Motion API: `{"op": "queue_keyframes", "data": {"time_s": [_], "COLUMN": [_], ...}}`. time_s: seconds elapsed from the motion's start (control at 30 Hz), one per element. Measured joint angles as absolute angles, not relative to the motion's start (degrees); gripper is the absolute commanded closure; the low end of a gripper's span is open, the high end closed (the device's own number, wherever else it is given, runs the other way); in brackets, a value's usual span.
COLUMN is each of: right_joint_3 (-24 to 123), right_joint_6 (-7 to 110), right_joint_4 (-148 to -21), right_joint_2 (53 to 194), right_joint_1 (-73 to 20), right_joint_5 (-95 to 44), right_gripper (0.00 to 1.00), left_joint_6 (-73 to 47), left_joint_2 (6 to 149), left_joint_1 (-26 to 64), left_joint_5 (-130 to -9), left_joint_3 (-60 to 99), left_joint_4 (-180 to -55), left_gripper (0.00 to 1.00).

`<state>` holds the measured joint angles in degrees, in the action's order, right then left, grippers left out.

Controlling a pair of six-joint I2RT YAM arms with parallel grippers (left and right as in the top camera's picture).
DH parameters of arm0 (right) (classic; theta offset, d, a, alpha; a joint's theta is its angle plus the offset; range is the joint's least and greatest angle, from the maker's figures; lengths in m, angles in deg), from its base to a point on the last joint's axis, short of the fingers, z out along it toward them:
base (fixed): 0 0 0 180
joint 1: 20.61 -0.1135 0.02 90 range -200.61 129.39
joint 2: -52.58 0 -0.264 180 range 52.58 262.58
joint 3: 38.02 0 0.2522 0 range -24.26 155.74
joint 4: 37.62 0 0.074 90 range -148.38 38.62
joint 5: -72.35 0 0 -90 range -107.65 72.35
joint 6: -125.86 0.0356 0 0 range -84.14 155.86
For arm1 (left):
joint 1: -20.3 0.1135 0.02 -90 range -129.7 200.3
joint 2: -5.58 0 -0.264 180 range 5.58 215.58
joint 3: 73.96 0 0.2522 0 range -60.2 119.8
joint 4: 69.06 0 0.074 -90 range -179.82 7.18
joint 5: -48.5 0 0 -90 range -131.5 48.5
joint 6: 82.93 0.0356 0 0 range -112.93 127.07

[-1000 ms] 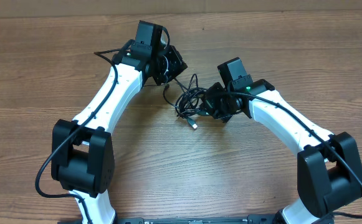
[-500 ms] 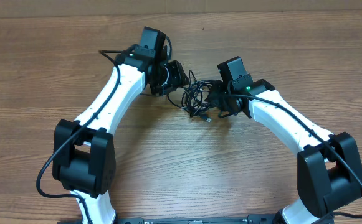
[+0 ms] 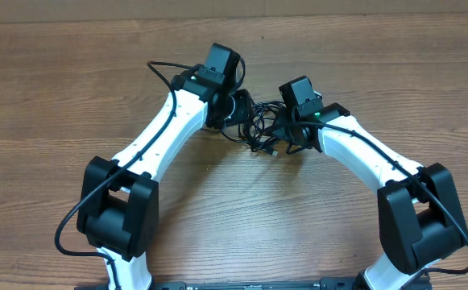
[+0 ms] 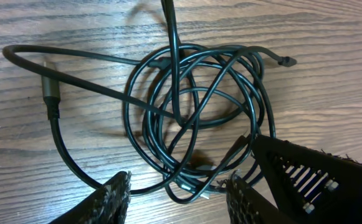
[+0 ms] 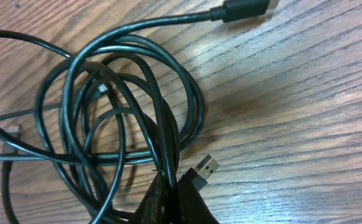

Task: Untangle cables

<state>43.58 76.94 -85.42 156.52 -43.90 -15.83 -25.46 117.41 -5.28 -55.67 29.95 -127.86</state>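
On the wooden table (image 3: 56,97), toward its far middle, the left gripper (image 4: 177,186) is seen with its fingers (image 4: 115,200) held apart, one at each side of the edge of the cables (image 4: 193,118). A few strands lie between the fingers but are not pinched. The cables are gathered in one tangled bundle of thin black loops, resting on the wood between the two grippers. A grey-sleeved plug (image 4: 48,93) is stretched out to one side of the bundle. At the right, the right gripper (image 5: 174,200) is pressed together on several strands, and a metal USB plug (image 5: 204,168) is seen just beside its fingertips.
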Motion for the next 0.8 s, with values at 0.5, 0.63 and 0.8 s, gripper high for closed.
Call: {"op": "queue_keyframes", "data": {"time_s": [0.5, 0.63, 0.8], "right_joint_3": [42.68, 42.68, 42.68], "right_joint_6": [76.65, 76.54, 76.52], "right_joint_4": [-85.05, -85.14, -86.73], "right_joint_2": [158.84, 158.84, 158.84], "right_joint_1": [-43.84, -43.77, -43.73], "right_joint_5": [-20.97, -22.23, -22.98], "right_gripper": [0.96, 0.96, 0.96], "left_joint_6": [-38.93, -42.82, -46.4], "left_joint_2": [117.41, 117.41, 117.41], "left_joint_1": [-5.61, -5.61, -5.61], "left_joint_5": [-55.41, -56.57, -57.57], "left_joint_3": [29.79, 28.07, 24.13], "left_joint_4": [-134.92, -134.63, -131.62], "left_gripper": [0.37, 0.34, 0.41]}}
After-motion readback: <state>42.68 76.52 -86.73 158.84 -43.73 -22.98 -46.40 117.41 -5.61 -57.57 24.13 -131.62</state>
